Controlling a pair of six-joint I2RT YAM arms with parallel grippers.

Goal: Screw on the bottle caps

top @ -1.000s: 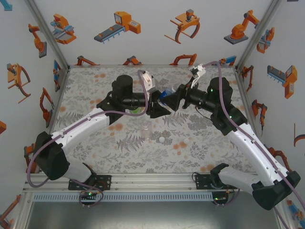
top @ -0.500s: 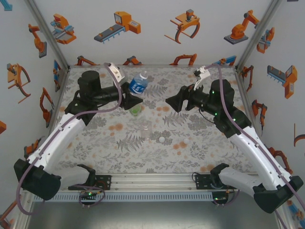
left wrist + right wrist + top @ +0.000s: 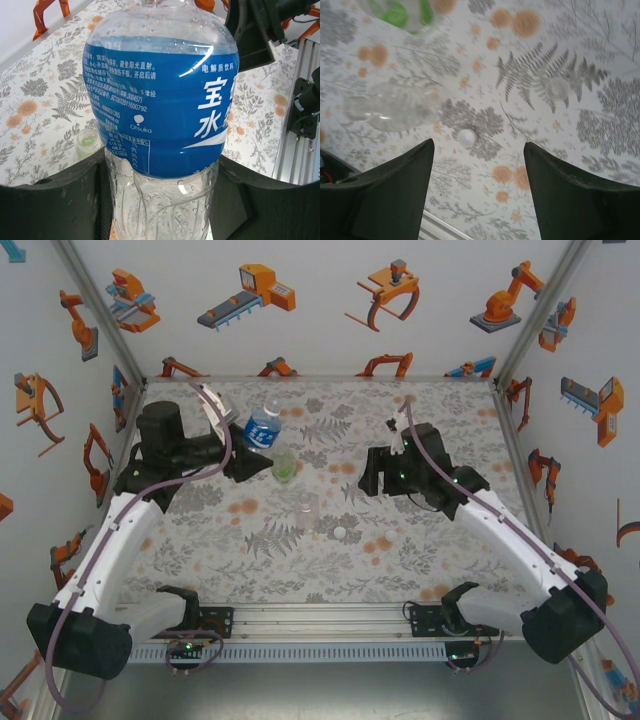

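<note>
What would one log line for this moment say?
left tool: shut on blue-label bottle | right tool: open, facing white cap | green bottle, clear bottle: on table

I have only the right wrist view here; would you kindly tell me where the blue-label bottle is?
Observer: The left pincer is shut on the blue-label bottle, over the far left part of the table.
Operator: Thank you. What stands closest to it?
Observer: The green bottle stands on the table just right of that pincer.
Operator: And where is my pincer relative to the caps?
Observer: Seen from above, the right pincer hangs open to the right of the green bottle. It appears farther back than both caps.
</note>
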